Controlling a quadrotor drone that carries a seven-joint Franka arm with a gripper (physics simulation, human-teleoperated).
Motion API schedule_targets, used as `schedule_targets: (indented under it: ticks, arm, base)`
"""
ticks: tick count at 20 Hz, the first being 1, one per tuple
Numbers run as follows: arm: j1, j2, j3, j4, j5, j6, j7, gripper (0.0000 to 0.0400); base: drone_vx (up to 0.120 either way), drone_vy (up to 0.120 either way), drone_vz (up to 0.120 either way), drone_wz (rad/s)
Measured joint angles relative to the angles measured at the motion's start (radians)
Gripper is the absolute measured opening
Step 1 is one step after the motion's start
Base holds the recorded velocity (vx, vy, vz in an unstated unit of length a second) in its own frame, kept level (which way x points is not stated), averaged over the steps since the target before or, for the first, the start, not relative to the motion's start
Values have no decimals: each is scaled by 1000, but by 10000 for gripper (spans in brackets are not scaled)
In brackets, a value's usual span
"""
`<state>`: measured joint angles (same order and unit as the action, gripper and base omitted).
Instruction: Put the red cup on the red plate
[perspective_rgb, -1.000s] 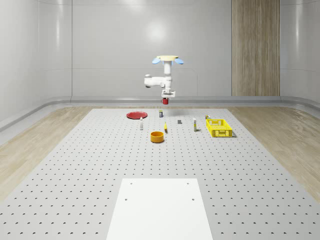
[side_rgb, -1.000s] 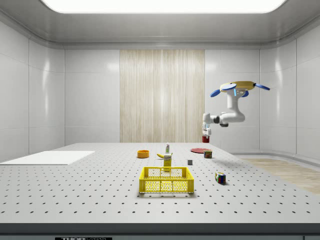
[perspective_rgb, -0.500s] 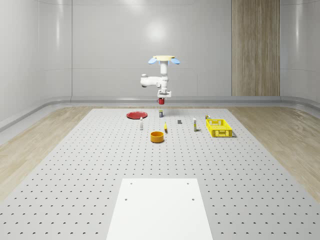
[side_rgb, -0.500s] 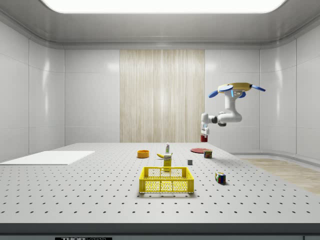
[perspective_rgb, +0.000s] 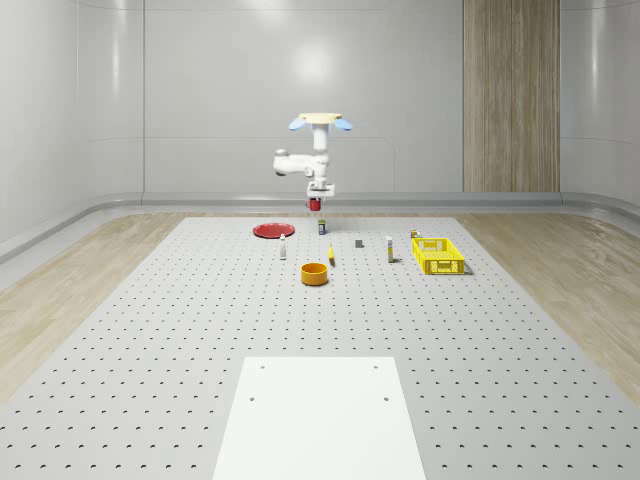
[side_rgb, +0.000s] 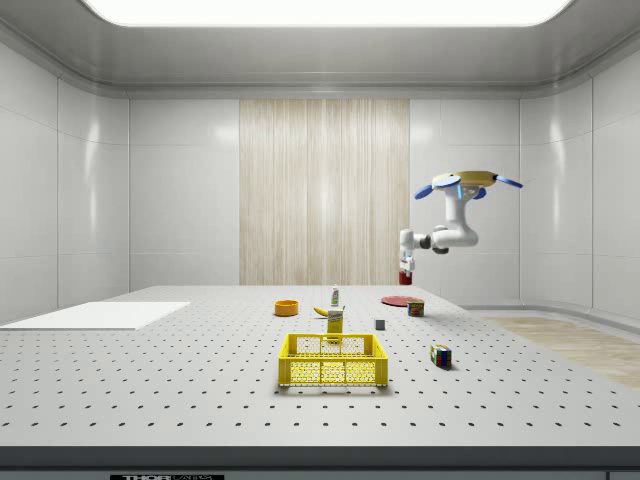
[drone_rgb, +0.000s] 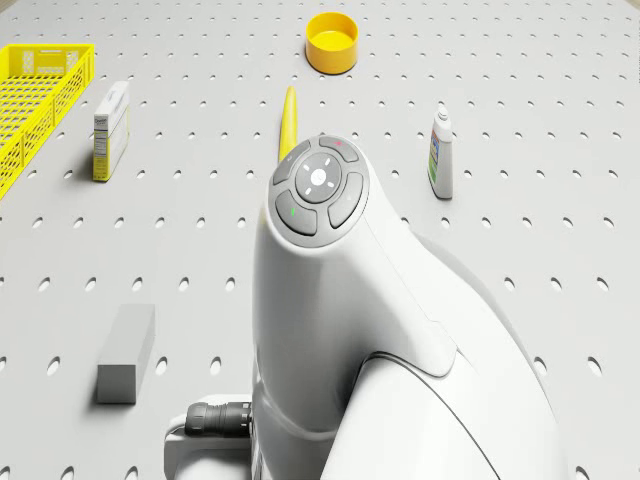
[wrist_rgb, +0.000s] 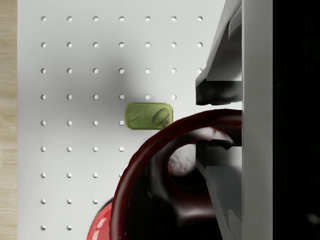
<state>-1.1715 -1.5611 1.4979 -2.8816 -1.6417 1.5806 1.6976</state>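
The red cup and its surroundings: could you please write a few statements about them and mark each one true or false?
1. The red cup hangs in the air, held in the gripper. True.
2. The red cup already sits on the red plate. False: it is held above the table, to the whole-scene view's right of the plate.
3. The drone rests on the table. False: it hovers above the table's far end.
4. The yellow basket lies to the whole-scene view's right of the orange bowl. True.
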Motion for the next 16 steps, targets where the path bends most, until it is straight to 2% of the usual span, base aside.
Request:
schedule_targets:
  ticks: [7, 11, 16]
  arm:
    - [-1, -9, 1, 0, 3, 8, 0, 100]
    - [-1, -13, 2, 0, 5, 12, 1, 100]
    - [-1, -18, 2, 0, 7, 17, 1, 100]
  base:
    - [0, -120, -109, 0]
    - [0, -120, -20, 0]
    - [0, -120, -104, 0]
